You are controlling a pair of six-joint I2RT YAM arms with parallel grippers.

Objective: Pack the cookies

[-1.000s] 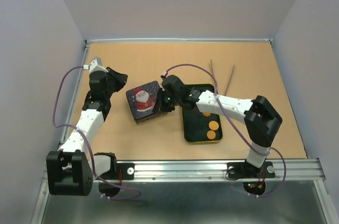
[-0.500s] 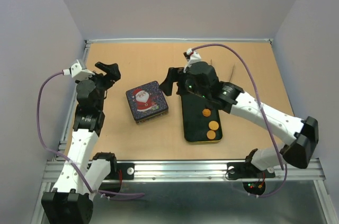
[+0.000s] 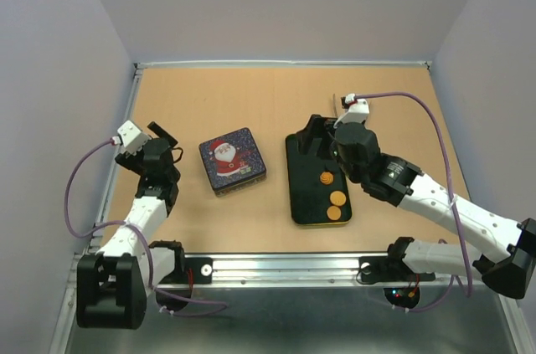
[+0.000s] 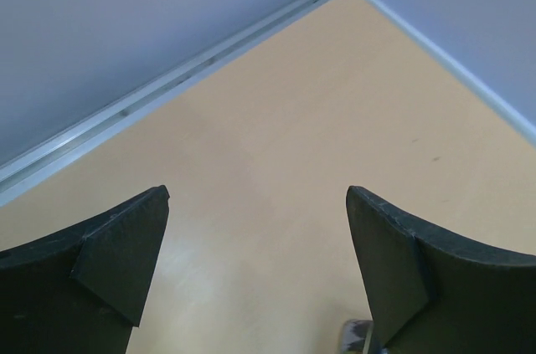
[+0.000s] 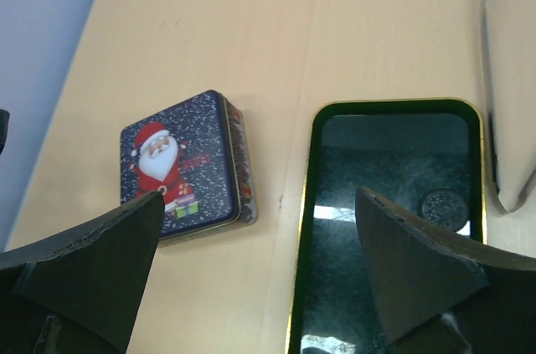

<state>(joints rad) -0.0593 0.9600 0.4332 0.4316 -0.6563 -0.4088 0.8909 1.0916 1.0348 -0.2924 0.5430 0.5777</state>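
- The left gripper (image 4: 257, 195) is spread wide and empty, over bare table at the nine o'clock edge.
- The Santa tin (image 3: 232, 160) lies flat with its lid on.
- At the tin's three o'clock is a dark tray (image 3: 303, 195). Three cookies (image 3: 337, 197), flat orange-brown discs, sit near its five o'clock corner.
- The right gripper (image 5: 260, 195) is spread and empty, above the tray's twelve o'clock end.
- I'd say it's between steps: next the lid comes off, or a thin disc gets pinched.

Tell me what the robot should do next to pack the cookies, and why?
Probably move the left gripper over to the Santa tin to lift its lid. The tin is shut, three cookies lie on the black tray, and the right gripper is open and empty too, so the cookies have nowhere to go yet.
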